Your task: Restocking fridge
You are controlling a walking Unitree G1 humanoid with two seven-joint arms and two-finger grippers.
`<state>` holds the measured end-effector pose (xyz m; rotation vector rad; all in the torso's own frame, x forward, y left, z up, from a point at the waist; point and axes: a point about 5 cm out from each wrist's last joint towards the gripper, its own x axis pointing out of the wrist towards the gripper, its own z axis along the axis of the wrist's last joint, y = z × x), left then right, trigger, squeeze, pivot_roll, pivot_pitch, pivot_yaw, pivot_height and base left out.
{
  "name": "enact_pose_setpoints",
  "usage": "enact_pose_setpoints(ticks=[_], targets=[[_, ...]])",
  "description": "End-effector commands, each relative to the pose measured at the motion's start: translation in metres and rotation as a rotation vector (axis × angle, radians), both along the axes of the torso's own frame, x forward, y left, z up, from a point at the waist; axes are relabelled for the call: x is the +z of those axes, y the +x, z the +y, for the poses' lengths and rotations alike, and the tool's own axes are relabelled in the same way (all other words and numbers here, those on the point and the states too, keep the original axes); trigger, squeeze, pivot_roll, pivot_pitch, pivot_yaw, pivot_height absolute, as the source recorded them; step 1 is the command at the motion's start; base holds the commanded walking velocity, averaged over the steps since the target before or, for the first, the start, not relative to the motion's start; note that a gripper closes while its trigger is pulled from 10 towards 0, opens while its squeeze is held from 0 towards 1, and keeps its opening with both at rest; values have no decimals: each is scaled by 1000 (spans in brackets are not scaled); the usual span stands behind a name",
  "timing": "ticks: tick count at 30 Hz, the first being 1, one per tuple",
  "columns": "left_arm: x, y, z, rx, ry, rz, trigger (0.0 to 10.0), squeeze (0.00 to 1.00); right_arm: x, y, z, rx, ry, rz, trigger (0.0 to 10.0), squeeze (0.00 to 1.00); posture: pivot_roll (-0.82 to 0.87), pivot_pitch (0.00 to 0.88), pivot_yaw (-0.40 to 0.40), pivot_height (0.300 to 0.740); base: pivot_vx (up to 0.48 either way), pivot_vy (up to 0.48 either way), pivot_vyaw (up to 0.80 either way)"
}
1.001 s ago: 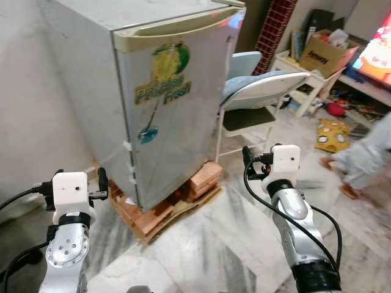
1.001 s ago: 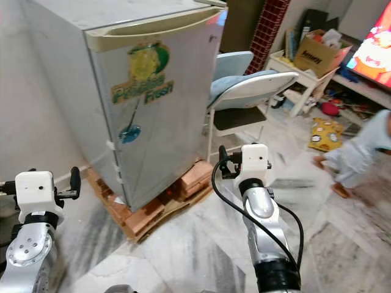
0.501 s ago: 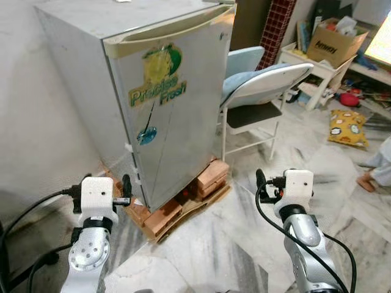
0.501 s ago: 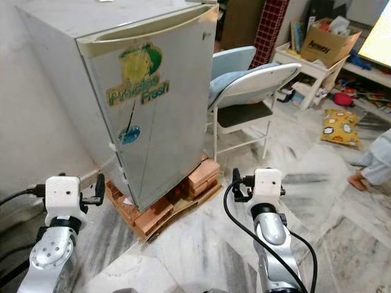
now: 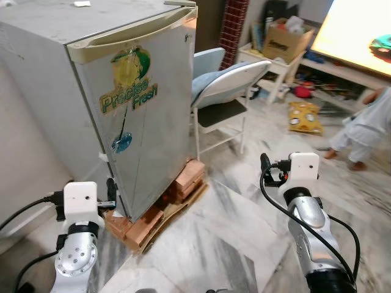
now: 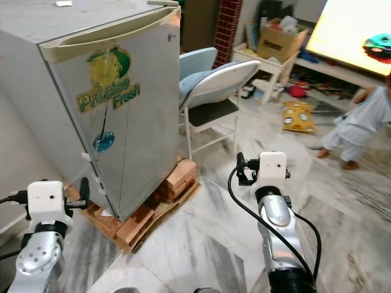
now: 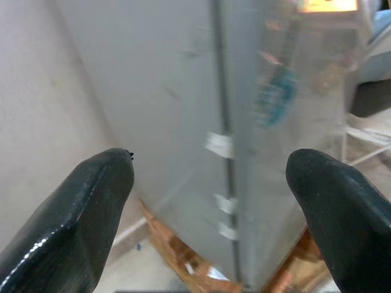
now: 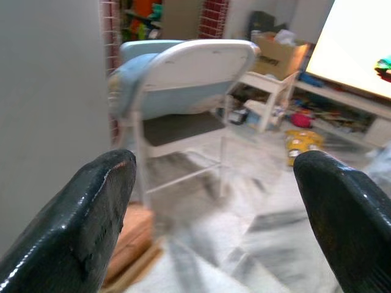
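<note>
The fridge [image 5: 122, 116] stands on a stack of bricks [image 5: 168, 198] by the wall, and its door is shut. It is big and looks heavy and stiff, so I think only the door should be moved, not the whole box. The best place to grab looks like the long curved lip along the top of the door, where fingers can hook in and pull. The door skin looks smooth and may be slippery, and the fridge could wobble on the bricks if it is pulled too hard. It is a small grey-white fridge with a cream top edge, a yellow and green sticker that says "Precise Fresh" and a little blue sticker lower down. The left gripper [image 7: 211, 201] is low down by the fridge's near corner, pointing at the edge of the door, and its two black fingers are spread wide with nothing between them. The right gripper [image 8: 214, 213] hangs out in front of the fridge, off to the side, also spread wide and holding nothing. Right beside the fridge is a folding chair [image 5: 229, 91] with a blue cushion. Far from the fridge, across the marble floor [image 5: 244, 207], a person [image 5: 366, 125] stands near a bright screen [image 5: 354, 30] and some boxes and toys.
</note>
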<state>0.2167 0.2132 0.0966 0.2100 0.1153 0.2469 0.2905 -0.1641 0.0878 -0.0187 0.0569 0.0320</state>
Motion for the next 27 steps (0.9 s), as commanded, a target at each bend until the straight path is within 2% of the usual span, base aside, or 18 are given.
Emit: enact_pose_setpoints(ticks=[1,10,18,21,27], targets=[[4,4,-5,-20,-6,-20,10000,0,1,1,-4,-5,-7,-5,10000,0,129,31,-67,740,0,480,0],[4,6,-13,-82,3,-25,10000,0,-3,-3,-7,2,-17,16,10000,0,127,44,-79,740,0,475,0],[2,5,-20,-112,-6,-16,10000,0,-3,-4,-8,3,-20,19,10000,0,123,43,-78,740,0,440,-800],[3,7,-24,-152,-3,-27,10000,0,-2,-3,-7,6,-21,17,10000,0,124,41,-81,740,316,356,-800],[5,9,-26,-163,-10,-32,10000,0,-1,-2,-7,11,-25,17,10000,0,124,43,-86,740,400,0,-800]])
